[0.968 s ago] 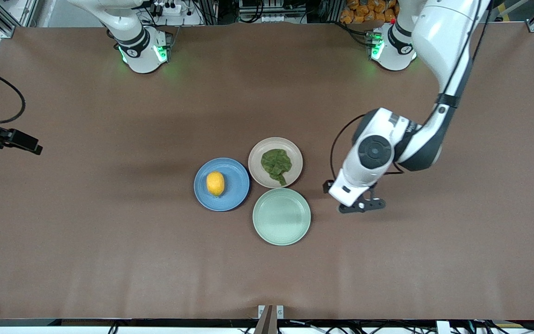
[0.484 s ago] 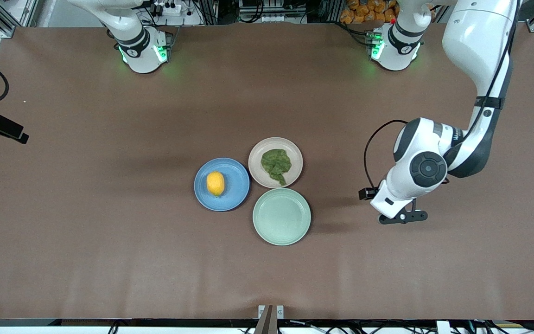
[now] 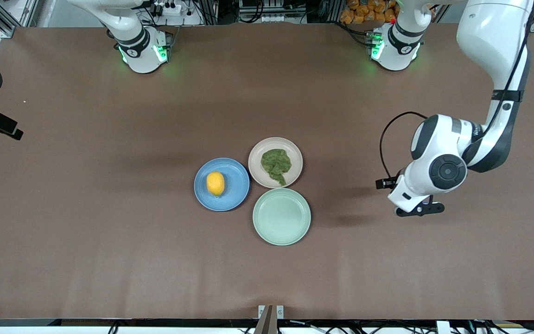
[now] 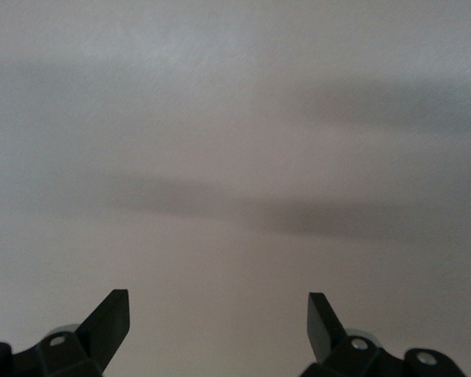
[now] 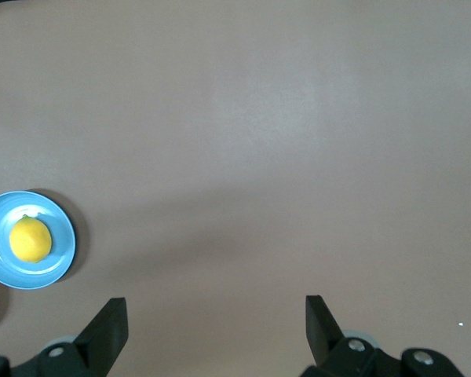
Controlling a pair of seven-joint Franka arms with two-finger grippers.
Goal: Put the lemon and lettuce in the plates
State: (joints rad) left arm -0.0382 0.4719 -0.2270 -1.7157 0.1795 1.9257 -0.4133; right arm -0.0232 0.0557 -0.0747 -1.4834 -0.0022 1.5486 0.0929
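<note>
The lemon (image 3: 215, 183) sits in the blue plate (image 3: 235, 195) and the lettuce (image 3: 276, 164) in the beige plate (image 3: 296, 154), so the job looks done. Neither lies between any fingers. The left gripper (image 3: 419, 209) hangs over bare table, fingers spread and empty; the right gripper (image 5: 216, 334), likewise spread, waits well clear.

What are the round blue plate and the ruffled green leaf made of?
The round blue plate looks like matte plastic, perhaps glazed ceramic: smooth, even colour, soft sheen. The ruffled dark green lettuce leaf looks like a real leaf or a soft plastic copy; its crinkled surface fits either.
</note>
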